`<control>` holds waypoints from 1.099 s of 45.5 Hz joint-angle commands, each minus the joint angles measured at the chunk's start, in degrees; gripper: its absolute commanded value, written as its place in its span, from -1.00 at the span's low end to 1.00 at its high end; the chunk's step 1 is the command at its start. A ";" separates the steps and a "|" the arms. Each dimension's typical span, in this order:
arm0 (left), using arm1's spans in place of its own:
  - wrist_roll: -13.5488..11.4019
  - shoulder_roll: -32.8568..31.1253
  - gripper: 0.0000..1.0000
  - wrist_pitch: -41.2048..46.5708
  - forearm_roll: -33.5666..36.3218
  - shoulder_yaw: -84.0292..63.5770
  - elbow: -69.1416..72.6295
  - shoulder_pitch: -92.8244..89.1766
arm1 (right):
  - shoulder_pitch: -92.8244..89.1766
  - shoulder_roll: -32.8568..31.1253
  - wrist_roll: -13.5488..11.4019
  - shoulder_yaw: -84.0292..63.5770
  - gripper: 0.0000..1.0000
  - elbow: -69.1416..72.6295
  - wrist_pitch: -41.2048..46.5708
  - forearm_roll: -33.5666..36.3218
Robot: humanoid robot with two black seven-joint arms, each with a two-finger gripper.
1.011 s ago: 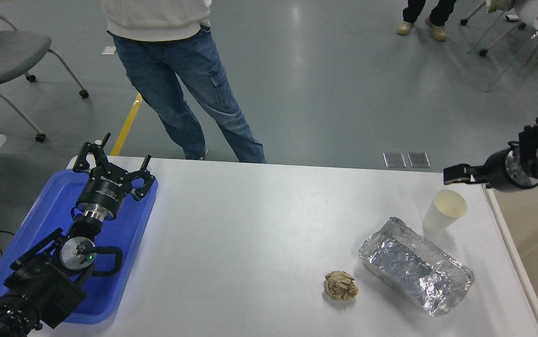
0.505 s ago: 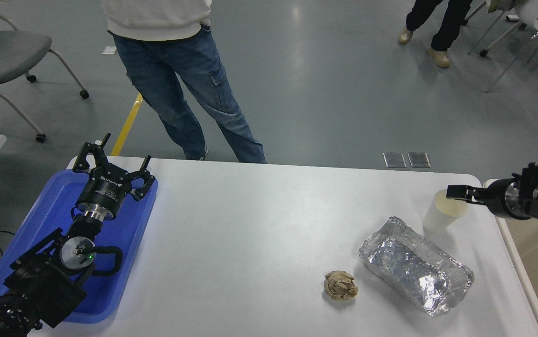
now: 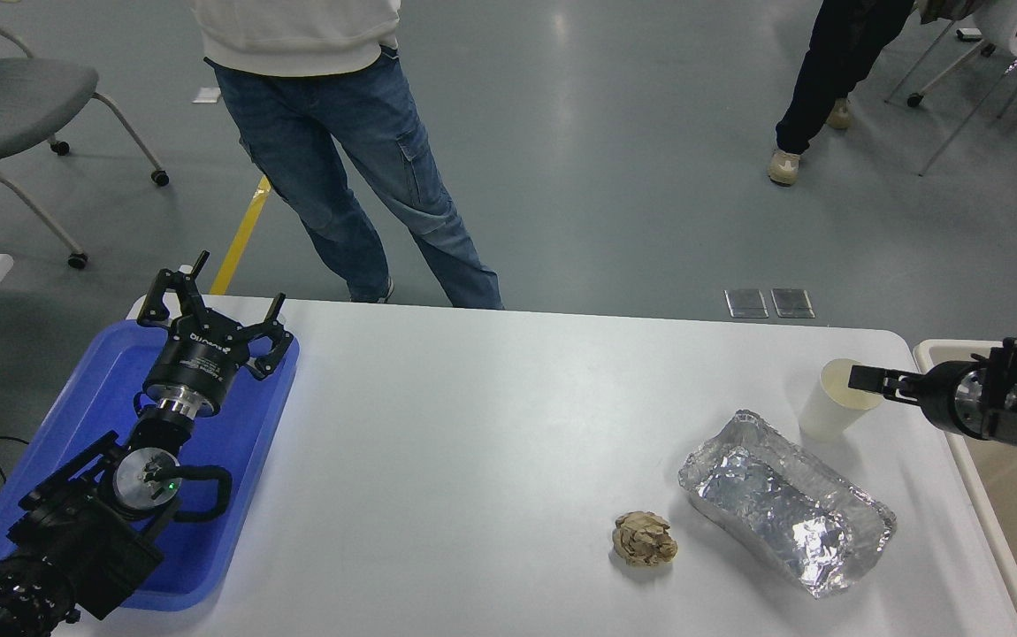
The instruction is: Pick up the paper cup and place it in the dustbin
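The paper cup stands upright near the table's right edge, white with a cream inside. My right gripper comes in from the right edge at the height of the cup's rim, and its tip overlaps the rim's right side. Whether it touches or grips the cup cannot be told. The dustbin stands just off the table's right edge; only its pale cream rim and part of its beige inside show, partly behind my right arm. My left gripper is open and parked over the blue tray at the lower left.
A crinkled silver foil tray lies just in front of the cup. A crumpled brown paper ball lies to the tray's left. A person in jeans stands at the table's far side, and another person is at the top right.
My right gripper has come down and slightly right, from above and behind the cup to the level of its rim. The cup has not moved. The person at the top right has walked nearer.
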 commanded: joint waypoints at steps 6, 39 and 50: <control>0.00 0.00 1.00 -0.01 0.00 0.00 0.00 0.00 | -1.91 0.03 0.24 1.82 0.50 0.31 -1.44 -0.10; 0.00 0.00 1.00 -0.01 0.00 -0.01 0.00 0.00 | -2.44 0.21 0.85 3.05 -0.83 0.93 -1.17 -1.24; 0.00 0.00 1.00 -0.01 0.00 -0.01 0.00 0.00 | -1.91 0.12 0.76 3.31 -1.00 1.28 -0.47 -2.73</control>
